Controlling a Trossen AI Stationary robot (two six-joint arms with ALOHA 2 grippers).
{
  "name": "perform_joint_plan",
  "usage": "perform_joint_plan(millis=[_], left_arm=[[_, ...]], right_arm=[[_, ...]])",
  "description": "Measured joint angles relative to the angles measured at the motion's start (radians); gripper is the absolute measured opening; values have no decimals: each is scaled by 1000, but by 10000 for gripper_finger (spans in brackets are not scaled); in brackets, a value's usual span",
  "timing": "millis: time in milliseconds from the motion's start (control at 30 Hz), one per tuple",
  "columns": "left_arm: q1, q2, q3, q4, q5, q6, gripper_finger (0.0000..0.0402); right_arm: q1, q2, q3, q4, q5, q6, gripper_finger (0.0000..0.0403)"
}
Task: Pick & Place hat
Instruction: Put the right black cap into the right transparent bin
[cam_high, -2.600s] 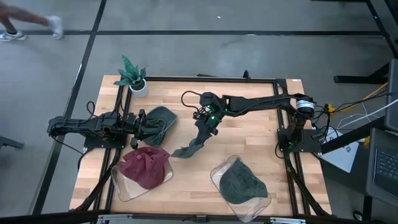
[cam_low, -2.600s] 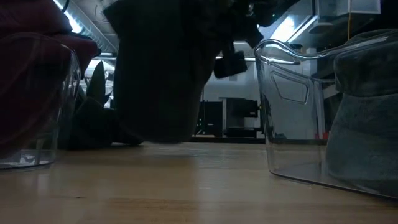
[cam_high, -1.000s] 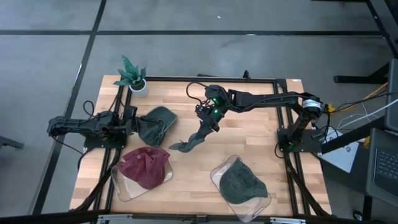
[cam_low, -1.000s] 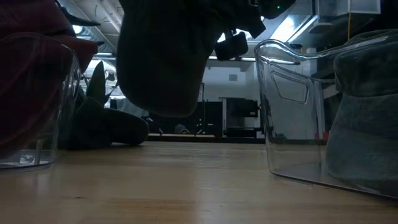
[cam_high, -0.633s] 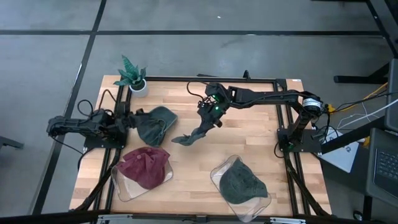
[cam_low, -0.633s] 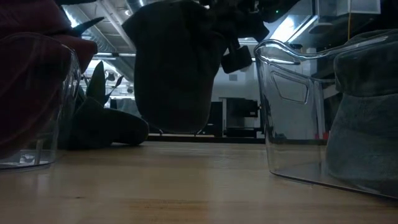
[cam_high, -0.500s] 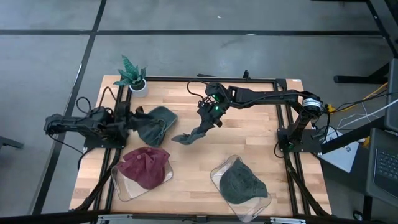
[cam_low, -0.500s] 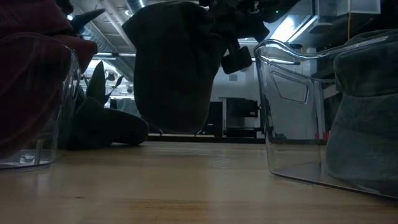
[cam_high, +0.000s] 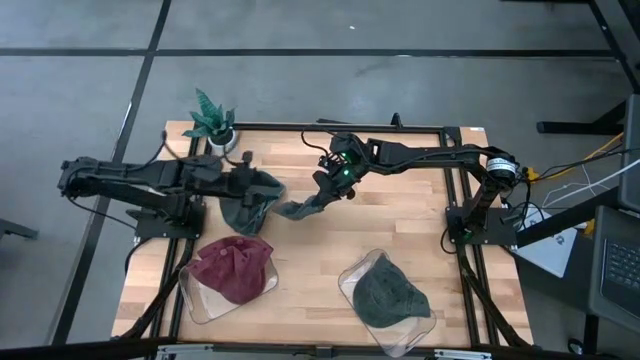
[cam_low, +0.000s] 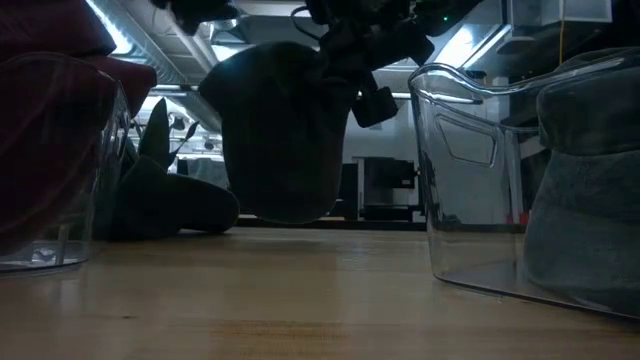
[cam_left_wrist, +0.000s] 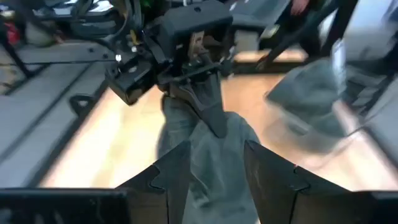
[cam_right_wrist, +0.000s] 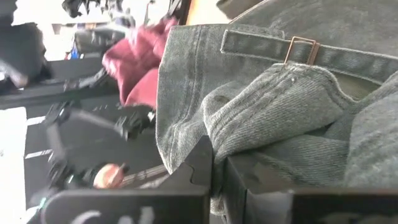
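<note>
My right gripper (cam_high: 331, 190) is over the table's middle, shut on a dark grey-green denim hat (cam_high: 298, 208). The hat hangs clear of the wood in the low view (cam_low: 285, 130). My left gripper (cam_high: 245, 183) is raised and open at the left, pointing at the hanging hat (cam_left_wrist: 211, 155); I cannot tell whether its fingers (cam_left_wrist: 175, 171) touch it. Under the left gripper, a second grey-green hat (cam_high: 258, 196) lies flat on the table. My right gripper (cam_right_wrist: 221, 165) pinches a bunched fold of the hat's denim crown (cam_right_wrist: 261, 118) between its two fingers, near the back strap with its brass buckle (cam_right_wrist: 302, 47). The fingers come from above, slanting down. The hat hangs below them, lifted clear and slack.
A clear bin at the near left holds a red hat (cam_high: 232, 270). A clear bin (cam_high: 350, 275) at the near right holds a grey hat (cam_high: 392, 296). A potted plant (cam_high: 212, 122) stands at the far left corner. Bare wood lies between the bins.
My right gripper has carried the hanging hat level toward the far side. My left gripper has risen off the table's left edge and swung right toward the hanging hat, over the hat that lies on the table.
</note>
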Motion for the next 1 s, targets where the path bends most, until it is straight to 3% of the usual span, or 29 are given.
perform_joint_plan(millis=[300,633,733,1000], left_arm=[[-1,247,232,-222,-156,232,143],[-60,383,349,-349,-363,412,143],[-72,399,351,-357,-378,419,143],[-85,431,352,-376,-537,443,143]], right_arm=[[0,0,0,85,199,68,14],[-42,0,0,137,379,87,14],[-49,0,0,164,384,106,14],[-50,1,0,247,358,134,14]])
